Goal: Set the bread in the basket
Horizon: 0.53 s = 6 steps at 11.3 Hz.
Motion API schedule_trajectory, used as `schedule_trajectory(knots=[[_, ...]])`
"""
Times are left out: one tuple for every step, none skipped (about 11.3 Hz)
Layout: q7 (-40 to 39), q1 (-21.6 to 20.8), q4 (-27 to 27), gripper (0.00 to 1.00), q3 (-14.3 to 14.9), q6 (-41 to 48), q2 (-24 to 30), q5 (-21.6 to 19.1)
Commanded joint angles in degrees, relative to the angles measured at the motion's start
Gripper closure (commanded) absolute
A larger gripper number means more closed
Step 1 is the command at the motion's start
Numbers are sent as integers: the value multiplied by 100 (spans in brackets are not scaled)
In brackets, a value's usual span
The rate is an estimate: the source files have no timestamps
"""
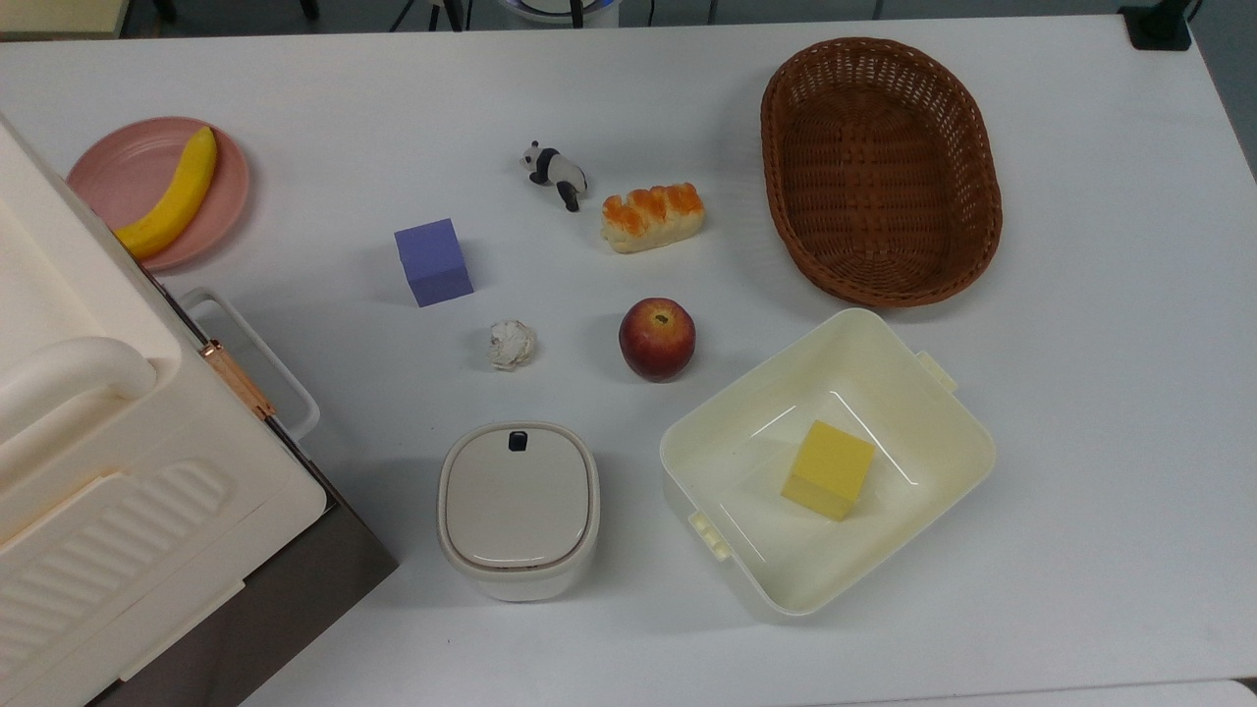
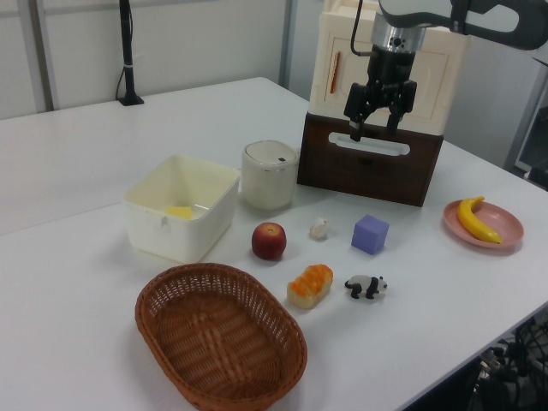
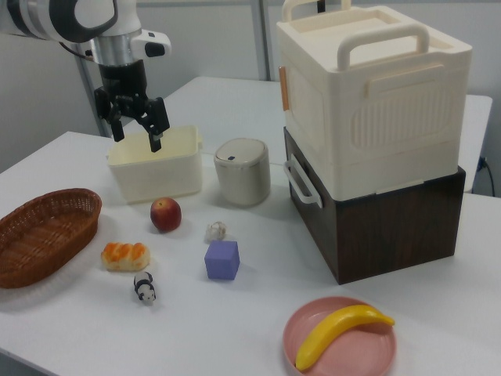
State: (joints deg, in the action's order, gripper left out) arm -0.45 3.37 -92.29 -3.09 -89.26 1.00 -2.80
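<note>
The bread (image 1: 653,217), a small bun with an orange-glazed top, lies on the white table between a toy panda (image 1: 556,173) and the basket (image 1: 881,167). In the left view the bread (image 2: 310,285) sits just to the right of the basket (image 2: 221,347), which is empty. The right view has the bread (image 3: 124,255) beside the basket (image 3: 43,231). My gripper (image 2: 373,130) hangs open and empty, high above the table and far from the bread. In the right view the gripper (image 3: 137,139) hangs in front of the cream tub (image 3: 155,168).
A red apple (image 1: 657,339), purple cube (image 1: 433,261), crumpled white ball (image 1: 511,344) and lidded canister (image 1: 518,509) stand near the bread. The cream tub (image 1: 746,442) holds a yellow block. A banana lies on a pink plate (image 1: 118,167). A large cream box (image 3: 368,94) stands on a brown base.
</note>
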Motion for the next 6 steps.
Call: schedule_trajectory(knots=[[596,-30,27,0,-86,155,5,69],[904,-56,-52,0,-113,120,23,78],[941,-56,-105,0,-191,94,23,96],[803,-47,-192,0,-209,59,32,113],[44,-30,-411,0,-410,-238,41,139],[-903,31,-656,0,-655,-432,58,235]])
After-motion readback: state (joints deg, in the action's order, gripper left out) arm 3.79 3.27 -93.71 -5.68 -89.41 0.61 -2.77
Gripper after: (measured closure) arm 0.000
